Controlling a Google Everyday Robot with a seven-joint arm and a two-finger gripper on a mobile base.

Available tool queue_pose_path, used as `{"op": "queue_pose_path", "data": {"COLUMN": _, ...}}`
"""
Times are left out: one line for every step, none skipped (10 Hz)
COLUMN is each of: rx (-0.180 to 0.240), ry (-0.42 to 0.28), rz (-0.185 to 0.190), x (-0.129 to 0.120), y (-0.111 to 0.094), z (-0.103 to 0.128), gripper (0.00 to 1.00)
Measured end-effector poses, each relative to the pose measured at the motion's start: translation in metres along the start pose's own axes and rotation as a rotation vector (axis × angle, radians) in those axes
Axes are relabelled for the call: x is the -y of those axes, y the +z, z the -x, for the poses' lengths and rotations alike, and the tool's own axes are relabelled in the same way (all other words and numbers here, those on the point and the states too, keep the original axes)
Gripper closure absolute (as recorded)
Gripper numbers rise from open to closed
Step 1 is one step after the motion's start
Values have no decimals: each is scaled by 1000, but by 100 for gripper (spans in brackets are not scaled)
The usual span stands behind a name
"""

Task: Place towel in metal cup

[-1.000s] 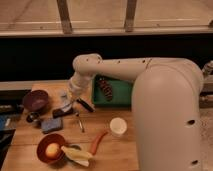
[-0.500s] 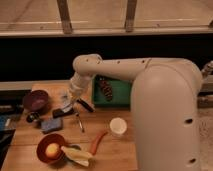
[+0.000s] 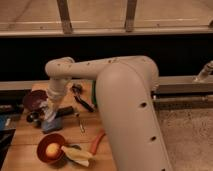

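Observation:
My gripper [image 3: 47,111] hangs at the end of the white arm over the left part of the wooden table [image 3: 25,150]. It is just right of a dark red bowl [image 3: 33,98] and right above a blue block-like object [image 3: 51,125]. A pale patch shows at the gripper's tip; I cannot tell whether it is the towel. A small dark cup-like thing [image 3: 32,117], perhaps the metal cup, stands left of the gripper, below the bowl.
A red bowl [image 3: 50,149] holding a yellow fruit sits at the front left, with a banana [image 3: 75,153] beside it. An orange carrot-like thing [image 3: 96,141], a utensil [image 3: 80,123] and a black tool [image 3: 82,101] lie mid-table. The arm's bulk hides the table's right side.
The gripper has moved left and down, from mid-table toward the dark red bowl and the blue object. The arm's large segment now hides the white cup seen earlier.

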Motion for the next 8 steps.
{"op": "queue_pose_path", "data": {"rx": -22, "ry": -41, "rz": 17, "x": -8, "y": 12, "z": 8, "gripper": 100}}
{"op": "queue_pose_path", "data": {"rx": -29, "ry": -65, "rz": 26, "x": -12, "y": 17, "z": 13, "gripper": 100}}
{"op": "queue_pose_path", "data": {"rx": -34, "ry": -92, "rz": 33, "x": -16, "y": 19, "z": 17, "gripper": 100}}
{"op": "queue_pose_path", "data": {"rx": -35, "ry": -122, "rz": 41, "x": -23, "y": 20, "z": 21, "gripper": 100}}
{"op": "queue_pose_path", "data": {"rx": -36, "ry": -146, "rz": 48, "x": -30, "y": 22, "z": 25, "gripper": 100}}
{"op": "queue_pose_path", "data": {"rx": -38, "ry": -170, "rz": 56, "x": -37, "y": 23, "z": 29, "gripper": 100}}
{"op": "queue_pose_path", "data": {"rx": -44, "ry": -184, "rz": 63, "x": -41, "y": 24, "z": 30, "gripper": 100}}
{"op": "queue_pose_path", "data": {"rx": -53, "ry": -196, "rz": 71, "x": -45, "y": 28, "z": 33, "gripper": 100}}
